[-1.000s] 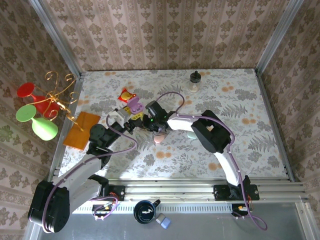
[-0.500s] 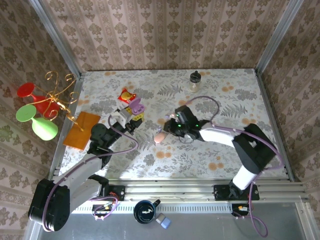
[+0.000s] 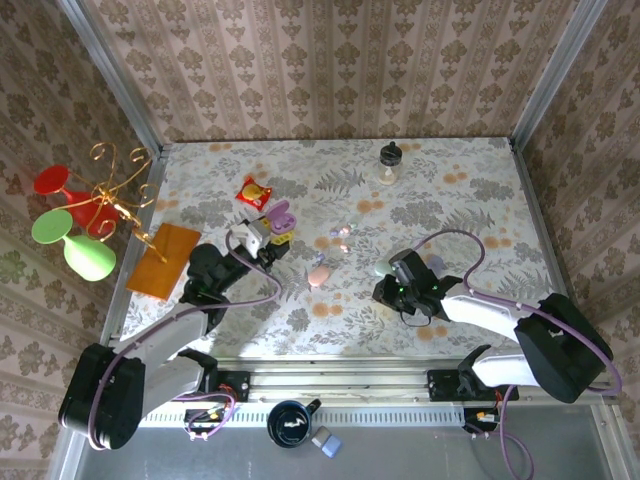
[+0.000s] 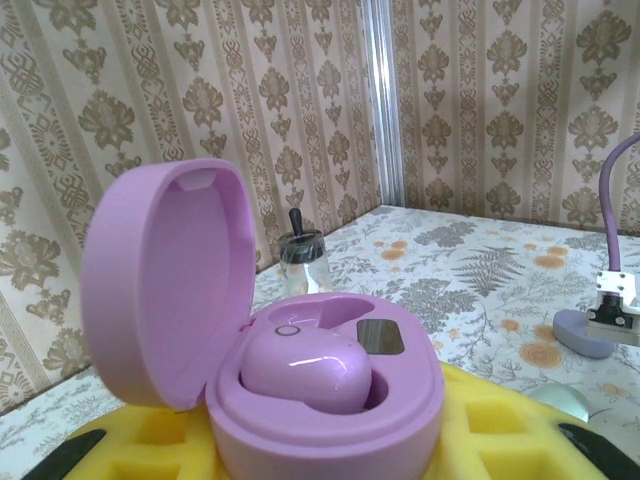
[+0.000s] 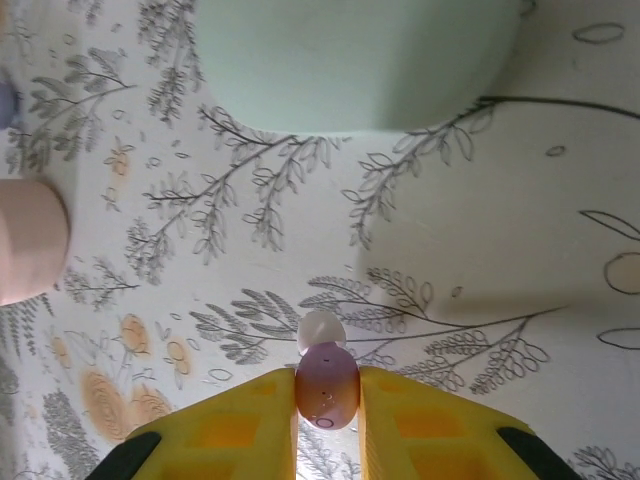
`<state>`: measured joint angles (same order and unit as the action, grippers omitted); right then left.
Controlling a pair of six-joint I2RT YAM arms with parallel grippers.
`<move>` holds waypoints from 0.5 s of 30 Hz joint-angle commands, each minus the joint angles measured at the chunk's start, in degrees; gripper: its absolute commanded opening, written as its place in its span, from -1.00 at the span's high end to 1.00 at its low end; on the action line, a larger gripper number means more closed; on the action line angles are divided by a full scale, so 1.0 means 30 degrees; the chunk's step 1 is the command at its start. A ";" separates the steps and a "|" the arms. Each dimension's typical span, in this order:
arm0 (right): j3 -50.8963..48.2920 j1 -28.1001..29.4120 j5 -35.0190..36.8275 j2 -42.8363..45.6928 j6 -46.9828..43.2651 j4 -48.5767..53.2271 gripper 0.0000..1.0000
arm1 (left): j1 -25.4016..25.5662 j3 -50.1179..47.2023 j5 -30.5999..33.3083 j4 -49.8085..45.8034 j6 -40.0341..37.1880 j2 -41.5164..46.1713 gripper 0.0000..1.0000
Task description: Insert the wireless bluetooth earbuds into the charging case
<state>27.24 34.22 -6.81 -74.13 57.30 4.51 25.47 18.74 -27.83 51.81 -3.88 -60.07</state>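
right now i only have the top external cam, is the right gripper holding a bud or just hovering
observer: holding. In the right wrist view the right gripper pinches a pinkish earbud between its yellow fingers, above the table.
operator: ok and the lilac case on the left, is it open
observer: yes. In the left wrist view the lilac case has its lid up, clamped in the left gripper.
operator: anything in it
observer: one lilac earbud sits in a well; the second well beside it looks empty.
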 commanded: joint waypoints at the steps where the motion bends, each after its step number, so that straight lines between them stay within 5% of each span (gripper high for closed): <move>1: -0.0087 0.0021 0.0310 -0.0134 0.0383 0.0412 0.52 | 0.0098 0.0513 -0.0477 0.0481 -0.0260 -0.0104 0.47; 6: -0.0146 0.0107 0.0156 0.0013 0.0386 0.0964 0.29 | 0.0093 0.0491 -0.0421 0.0446 -0.0374 -0.0190 0.46; 15: 0.0138 0.0772 -0.0556 -0.0245 0.0557 0.0576 0.19 | 0.0093 0.0462 -0.0419 0.0608 -0.0284 -0.0306 0.46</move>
<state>27.24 35.64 -7.73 -74.15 58.00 6.11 25.47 18.83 -28.10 51.83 -3.92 -60.51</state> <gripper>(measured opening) 0.406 0.366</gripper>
